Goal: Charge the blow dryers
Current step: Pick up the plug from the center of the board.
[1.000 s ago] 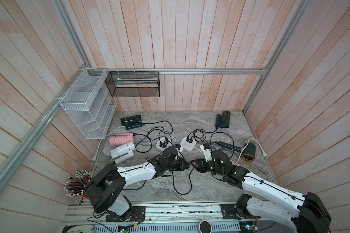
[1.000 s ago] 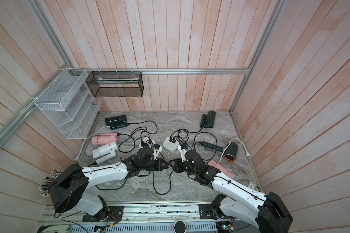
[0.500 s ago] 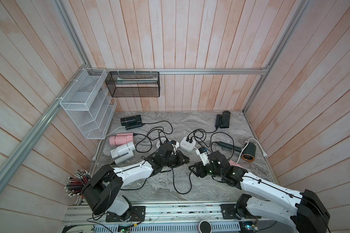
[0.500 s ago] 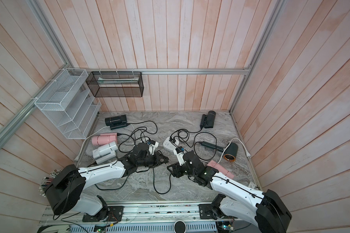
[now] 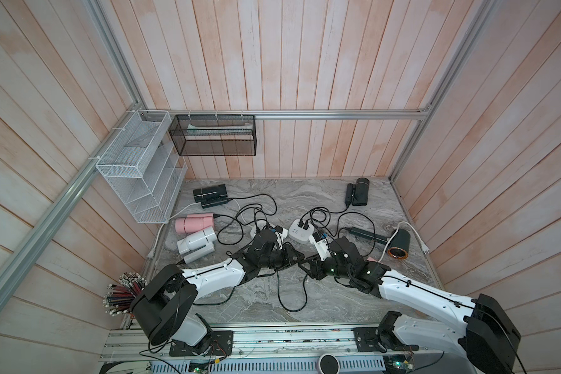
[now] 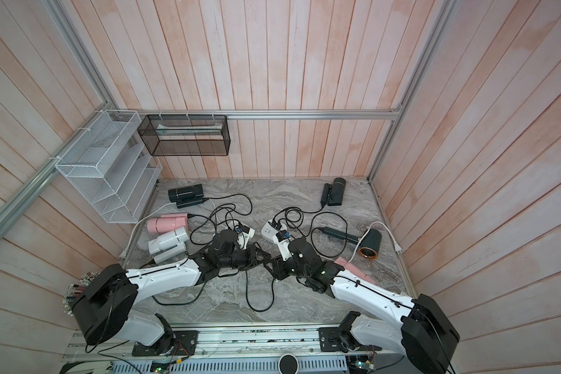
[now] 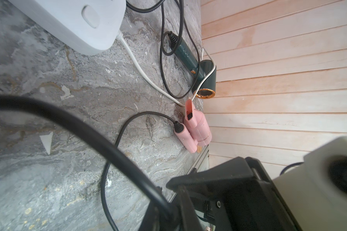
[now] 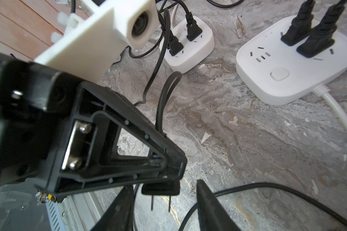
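My left gripper is shut on a black plug whose two prongs point down; its cord loops away over the table. My right gripper is open, one finger on each side of that plug with a gap on both sides. In both top views the two grippers meet at the table's middle. Blow dryers lie around: black, pink, light grey, black, dark green with a copper nozzle, and pink beside my right arm.
Two white power strips lie just behind the grippers, each with two black plugs in it. Black cords tangle across the marble table. A white wire rack and a black mesh basket hang on the walls.
The two grippers drew slightly apart and have come back together over the table's middle. My left gripper kept its hold on the plug; my right jaws widened, then narrowed a little.
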